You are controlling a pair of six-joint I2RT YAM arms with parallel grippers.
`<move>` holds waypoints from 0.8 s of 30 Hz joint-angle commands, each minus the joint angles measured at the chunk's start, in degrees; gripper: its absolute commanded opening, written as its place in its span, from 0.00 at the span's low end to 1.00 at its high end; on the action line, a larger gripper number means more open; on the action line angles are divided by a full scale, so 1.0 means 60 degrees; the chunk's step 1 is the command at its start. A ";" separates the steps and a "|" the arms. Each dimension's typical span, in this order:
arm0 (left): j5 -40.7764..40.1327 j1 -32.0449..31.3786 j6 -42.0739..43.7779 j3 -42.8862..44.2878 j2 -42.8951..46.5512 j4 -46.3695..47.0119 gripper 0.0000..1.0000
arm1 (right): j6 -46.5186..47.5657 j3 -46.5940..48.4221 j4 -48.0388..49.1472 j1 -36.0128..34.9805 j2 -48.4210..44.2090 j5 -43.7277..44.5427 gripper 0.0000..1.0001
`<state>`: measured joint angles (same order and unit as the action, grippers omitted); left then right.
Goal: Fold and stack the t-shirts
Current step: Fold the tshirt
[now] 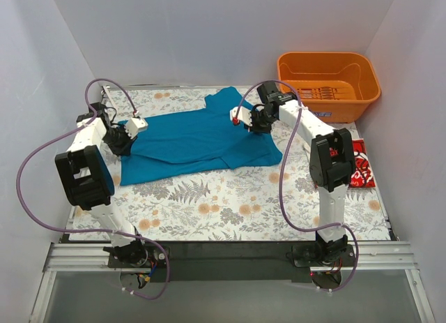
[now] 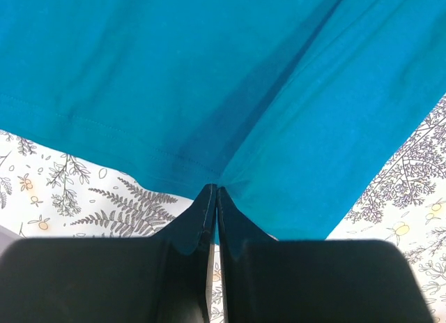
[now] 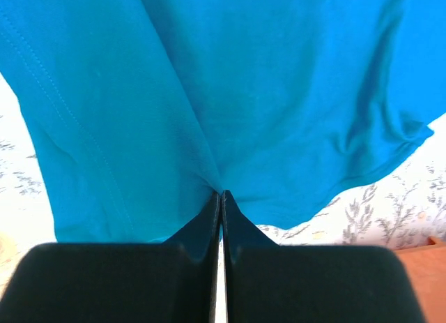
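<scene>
The teal-blue t-shirt [image 1: 195, 141] lies spread across the middle of the table, partly lifted at both ends. My left gripper [image 1: 120, 140] is shut on its left edge; in the left wrist view [image 2: 215, 190] the cloth [image 2: 209, 86] puckers into the closed fingertips. My right gripper [image 1: 256, 122] is shut on the shirt's right side; in the right wrist view [image 3: 221, 194] the cloth [image 3: 230, 93] gathers at the tips. The red t-shirt with white lettering [image 1: 362, 168] lies at the table's right edge, partly hidden behind the right arm.
An orange plastic basket [image 1: 327, 82] stands at the back right corner. The table wears a floral-print cloth [image 1: 230, 211]. White walls close in on the left, back and right. Purple cables loop from both arms.
</scene>
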<state>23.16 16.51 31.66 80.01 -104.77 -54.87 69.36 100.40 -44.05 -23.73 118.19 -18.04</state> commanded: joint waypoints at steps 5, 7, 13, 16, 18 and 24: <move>-0.0344 0.0002 0.0040 -0.0106 0.0074 0.0339 0.00 | 0.0685 0.0786 -0.0290 0.0087 0.0413 -0.0142 0.01; -0.0344 0.0002 0.0099 -0.0253 0.0118 0.0517 0.00 | 0.0758 0.0844 -0.0290 0.0072 0.0516 -0.0113 0.01; -0.0315 -0.0071 -0.0251 0.0360 -0.0539 0.0576 0.00 | 0.0788 0.1020 -0.0304 0.0087 0.0750 -0.0098 0.01; -0.0402 -0.0101 -0.0209 0.0493 -0.0774 0.0649 0.00 | 0.0656 0.1167 -0.0304 0.0072 0.0897 -0.0084 0.01; -0.0432 -0.0115 -0.0325 0.0508 -0.0848 0.0766 0.00 | 0.0452 0.1298 -0.0290 0.0072 0.0926 0.0004 0.13; -0.0404 0.0118 -0.1992 0.1035 -0.0922 0.0329 0.23 | -0.0995 0.1928 -0.0639 0.0364 0.0825 0.0136 0.57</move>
<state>19.92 16.23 25.78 82.83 -112.12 -51.88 67.77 108.18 -45.30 -23.18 124.18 -17.45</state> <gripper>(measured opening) 0.214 0.555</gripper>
